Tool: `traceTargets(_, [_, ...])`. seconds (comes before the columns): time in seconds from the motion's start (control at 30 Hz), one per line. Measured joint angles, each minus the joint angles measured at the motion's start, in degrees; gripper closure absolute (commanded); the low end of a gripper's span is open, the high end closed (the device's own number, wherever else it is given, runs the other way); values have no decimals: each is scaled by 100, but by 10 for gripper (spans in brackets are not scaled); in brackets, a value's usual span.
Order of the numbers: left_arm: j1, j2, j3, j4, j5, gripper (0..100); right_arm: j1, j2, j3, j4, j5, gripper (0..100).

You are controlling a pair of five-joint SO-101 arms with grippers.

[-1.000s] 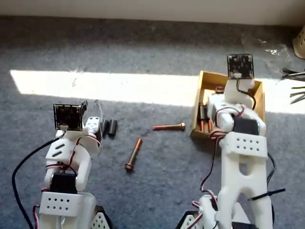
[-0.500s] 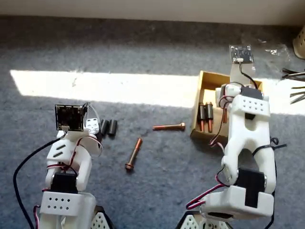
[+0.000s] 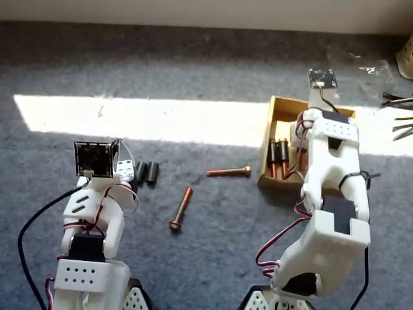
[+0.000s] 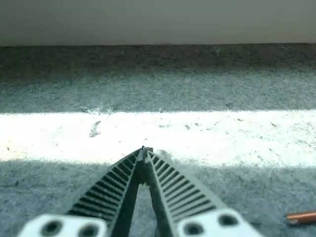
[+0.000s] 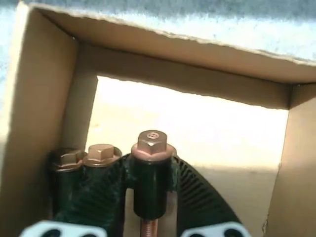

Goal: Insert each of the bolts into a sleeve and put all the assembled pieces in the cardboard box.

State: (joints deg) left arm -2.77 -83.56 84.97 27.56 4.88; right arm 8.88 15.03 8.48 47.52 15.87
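Note:
In the right wrist view my right gripper (image 5: 150, 167) is shut on an assembled bolt-and-sleeve piece (image 5: 149, 185), held inside the cardboard box (image 5: 44, 98). Two more assembled pieces (image 5: 81, 160) lie beside it against the box wall; the high view shows them too (image 3: 278, 157). My left gripper (image 4: 144, 159) is shut with nothing in it, well above the carpet. From above, that gripper (image 3: 124, 157) sits next to two black sleeves (image 3: 147, 172). Two copper bolts lie loose on the carpet, one (image 3: 228, 172) near the box (image 3: 279, 107) and one (image 3: 180, 208) nearer the middle.
Grey carpet with a bright strip of sunlight across it. Some tools (image 3: 397, 100) lie at the far right edge. The right arm (image 3: 329, 168) stretches over the box. A bolt's end (image 4: 301, 216) appears at the edge of the left wrist view.
The right arm has lowered its gripper into the box. The left arm has barely moved.

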Motion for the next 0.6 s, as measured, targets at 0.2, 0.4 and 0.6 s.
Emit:
traceTargets(0.2, [0, 0, 0, 0, 0, 995, 0, 18, 0, 0, 0, 930])
traceTargets(0.4, [0, 0, 0, 0, 0, 995, -18, 9, -44, 0, 0, 827])
traceTargets(0.6, [0, 0, 0, 0, 0, 995, -9, 9, -62, 0, 0, 827])
